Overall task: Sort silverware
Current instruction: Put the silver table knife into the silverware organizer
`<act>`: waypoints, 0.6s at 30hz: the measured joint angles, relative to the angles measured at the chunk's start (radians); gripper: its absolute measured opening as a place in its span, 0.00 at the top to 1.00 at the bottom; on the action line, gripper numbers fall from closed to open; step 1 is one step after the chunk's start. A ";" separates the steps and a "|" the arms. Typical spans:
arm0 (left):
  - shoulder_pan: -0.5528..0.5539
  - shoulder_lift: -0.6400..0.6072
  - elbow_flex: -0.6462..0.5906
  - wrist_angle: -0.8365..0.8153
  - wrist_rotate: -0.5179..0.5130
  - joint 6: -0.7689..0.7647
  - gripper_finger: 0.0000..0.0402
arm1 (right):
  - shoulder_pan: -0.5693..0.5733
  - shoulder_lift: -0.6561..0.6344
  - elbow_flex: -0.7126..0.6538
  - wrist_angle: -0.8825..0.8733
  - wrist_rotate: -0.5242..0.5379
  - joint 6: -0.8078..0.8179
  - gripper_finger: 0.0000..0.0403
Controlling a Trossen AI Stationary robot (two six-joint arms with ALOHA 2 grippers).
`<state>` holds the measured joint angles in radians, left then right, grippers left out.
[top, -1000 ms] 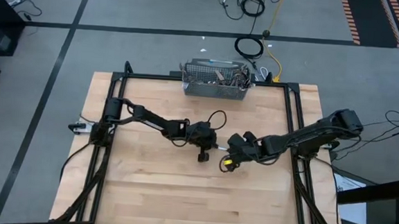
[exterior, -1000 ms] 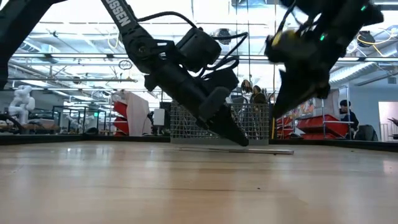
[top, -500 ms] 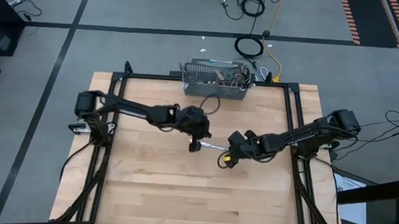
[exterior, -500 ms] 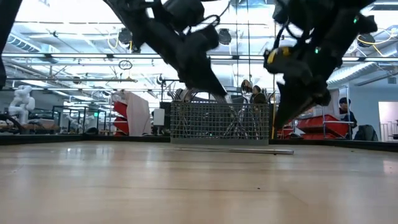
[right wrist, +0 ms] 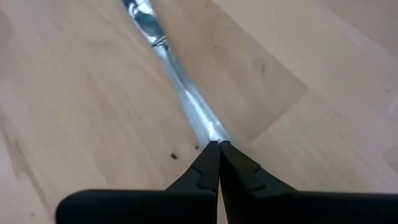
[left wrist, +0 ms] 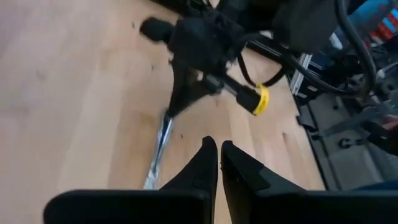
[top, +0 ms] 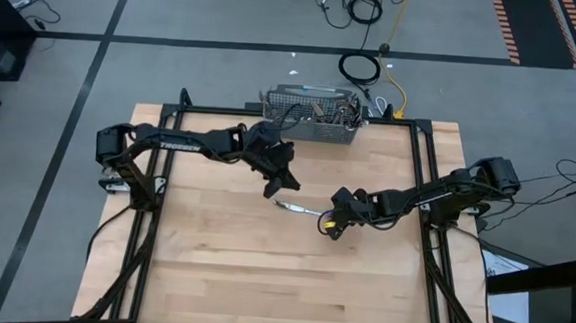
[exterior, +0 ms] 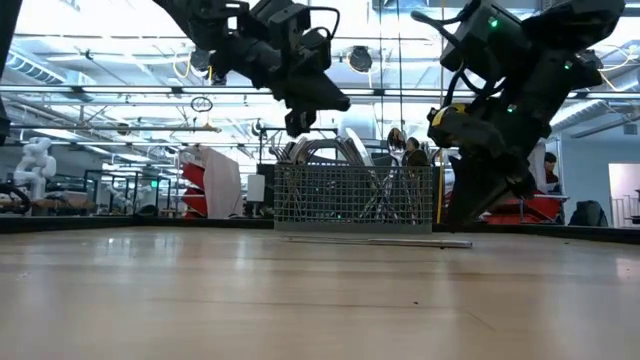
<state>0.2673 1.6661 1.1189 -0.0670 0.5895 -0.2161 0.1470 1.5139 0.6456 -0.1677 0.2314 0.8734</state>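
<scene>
- The right gripper (top: 330, 222) is low over the middle of the wooden bench (top: 211, 267), with its jaws pressed together.
- In the right wrist view the tips of those jaws meet at 1 end of a table knife (right wrist: 177, 81); whether they pinch that end or only touch it cannot be told.
- The table knife (top: 298, 208) lies flat on the bench, running from the right gripper towards the left arm.
- In the low view the knife (exterior: 375, 240) shows as a thin silver line on the wood, in front of the basket.
- The left gripper (top: 271, 188) hangs above the bench, between the basket and the knife, and holds nothing.
- Its jaws are nearly together, with a narrow gap showing between the fingertips (left wrist: 208, 155) in the left wrist view.
- The wire-mesh basket (top: 310, 129) stands at the far edge of the bench, well apart from the knife.
- More silverware (exterior: 345, 155) stands upright inside the basket, its ends rising above the rim.
- In the low view, people (exterior: 405, 150) show in the room beyond the basket.
</scene>
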 joint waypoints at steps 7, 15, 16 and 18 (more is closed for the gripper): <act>0.009 0.000 -0.051 -0.005 0.069 -0.042 0.93 | 0.013 0.000 0.000 -0.067 -0.001 0.004 1.00; 0.009 0.000 -0.099 0.017 0.063 -0.081 0.93 | 0.009 0.000 -0.007 -0.092 0.003 -0.019 1.00; 0.009 0.000 -0.109 0.019 0.057 -0.093 0.93 | 0.009 -0.001 -0.010 -0.089 0.003 -0.020 1.00; 0.009 0.000 -0.135 0.028 0.033 -0.123 0.93 | 0.009 -0.002 -0.019 -0.085 0.005 -0.017 1.00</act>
<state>0.2765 1.6661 0.9839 -0.0392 0.6225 -0.3393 0.1561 1.5124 0.6269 -0.2526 0.2367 0.8567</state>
